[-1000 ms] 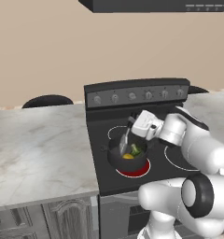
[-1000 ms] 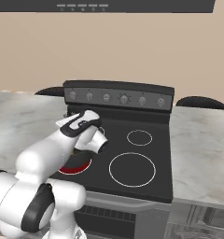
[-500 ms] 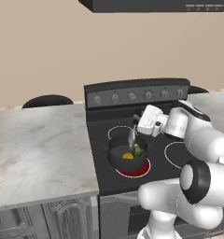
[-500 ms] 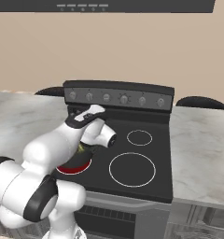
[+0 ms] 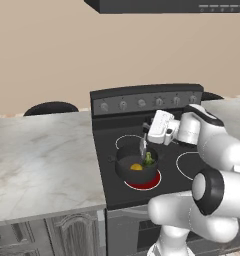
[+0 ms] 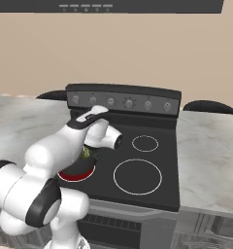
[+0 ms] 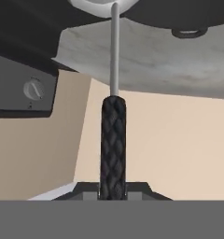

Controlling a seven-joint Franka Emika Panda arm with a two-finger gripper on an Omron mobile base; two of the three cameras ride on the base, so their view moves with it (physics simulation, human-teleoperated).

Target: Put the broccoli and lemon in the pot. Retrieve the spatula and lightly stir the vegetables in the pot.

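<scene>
The dark pot [image 5: 128, 175] stands on the glowing red front-left burner [image 5: 153, 182] of the stove. Inside it lie the yellow-orange lemon [image 5: 136, 167] and, to its right, the green broccoli [image 5: 149, 160]. My gripper [image 5: 145, 132] hangs just above the pot's far rim, shut on the spatula [image 5: 143, 146], which points down into the pot beside the broccoli. In the hand view the spatula's black braided handle [image 7: 113, 140] sits between my fingertips, and its silver shaft runs away to the blade at the top edge.
The black stove has a knob panel [image 5: 142, 104] at the back and two unlit burners [image 6: 137, 176] [image 6: 145, 143] to the right of the pot. Marble counters flank it on the left [image 5: 42, 150] and right [image 6: 210, 146].
My hand has swung a little to the right and up over the pot. The spatula has gone from tilted to nearly upright inside the pot. The vegetables stay in the pot.
</scene>
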